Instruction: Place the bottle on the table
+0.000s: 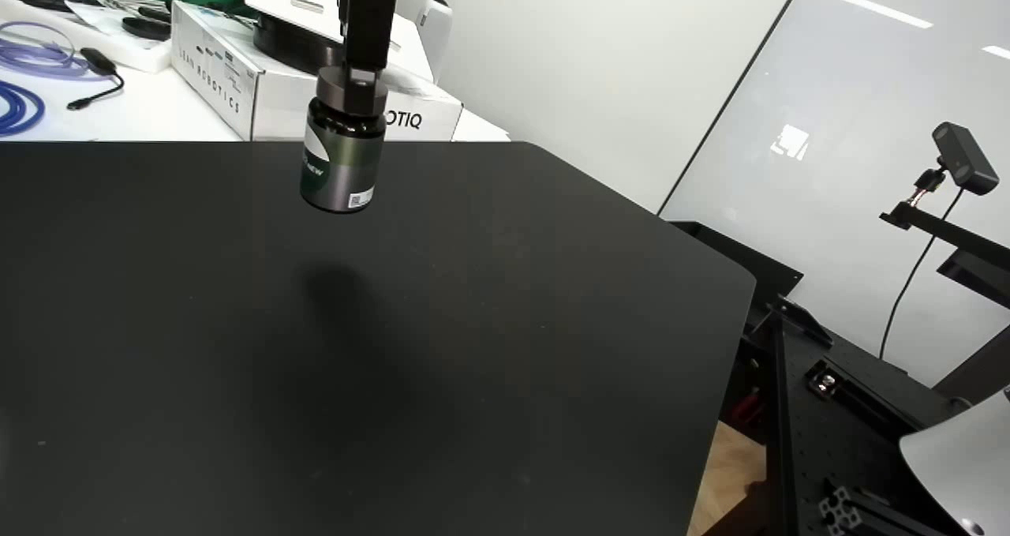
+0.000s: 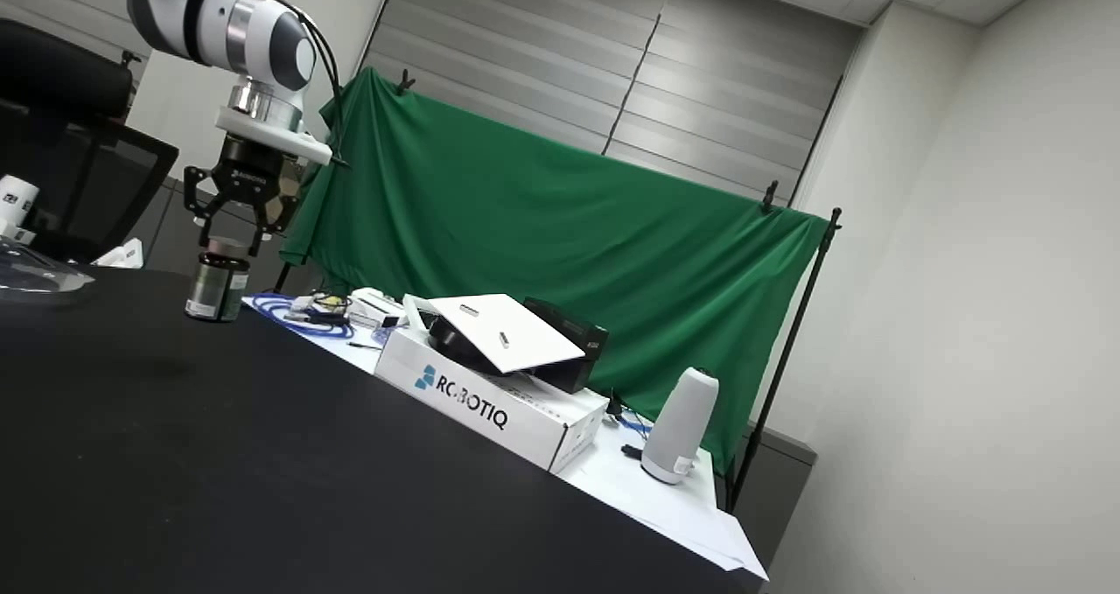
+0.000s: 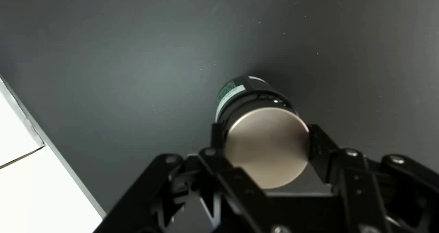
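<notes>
Gripper [image 3: 265, 140]: I am pinching the bottle [image 1: 343, 157] by its top.
Table [image 1: 513, 331]: I am suspending the bottle above its black surface.

In an exterior view, a green cloth [image 2: 542, 262] is hanging on a black stand [image 2: 785, 358] before blinds [image 2: 525, 43], and spring clamps [image 2: 769, 193] are holding its top edge. In both exterior views, a white Robotiq cardboard box [image 2: 472, 397] is resting on a white surface [image 1: 166, 110] (a white panel [image 2: 525, 327] is sitting tilted above it), and a tapered white device [image 2: 681, 428] is standing nearby. Blue cable [image 1: 33, 102] is lying coiled on that surface, a mesh-backed office chair [image 2: 79, 174] is showing left of the cloth, and a camera [image 1: 964, 157] is sitting on a bar [image 1: 959, 236]
</notes>
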You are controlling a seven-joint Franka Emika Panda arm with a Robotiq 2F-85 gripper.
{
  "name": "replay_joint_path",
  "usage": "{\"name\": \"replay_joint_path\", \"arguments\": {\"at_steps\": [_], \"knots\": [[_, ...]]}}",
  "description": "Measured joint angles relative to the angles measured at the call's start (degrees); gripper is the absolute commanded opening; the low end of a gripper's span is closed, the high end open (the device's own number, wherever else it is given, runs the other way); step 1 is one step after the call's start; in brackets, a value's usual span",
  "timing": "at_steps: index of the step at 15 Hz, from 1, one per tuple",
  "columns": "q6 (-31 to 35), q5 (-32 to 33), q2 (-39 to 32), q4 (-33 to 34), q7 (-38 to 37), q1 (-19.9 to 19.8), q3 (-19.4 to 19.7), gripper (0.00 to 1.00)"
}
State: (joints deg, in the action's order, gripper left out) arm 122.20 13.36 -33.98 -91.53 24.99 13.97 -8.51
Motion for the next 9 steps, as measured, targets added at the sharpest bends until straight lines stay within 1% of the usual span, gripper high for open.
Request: {"name": "replay_joint_path", "arguments": {"at_steps": [3,4,7,9], "knots": [[0.22,0.00,0.00,-0.13,-0.12,0.01,-0.01,0.61],[0.26,0.00,0.00,-0.16,-0.12,0.01,-0.01,0.36],[0.86,0.09,0.00,-0.60,-0.11,-0.20,-0.02,0.36],[2.52,0.08,0.79,-3.42,-0.11,-1.30,0.05,0.36]]}}
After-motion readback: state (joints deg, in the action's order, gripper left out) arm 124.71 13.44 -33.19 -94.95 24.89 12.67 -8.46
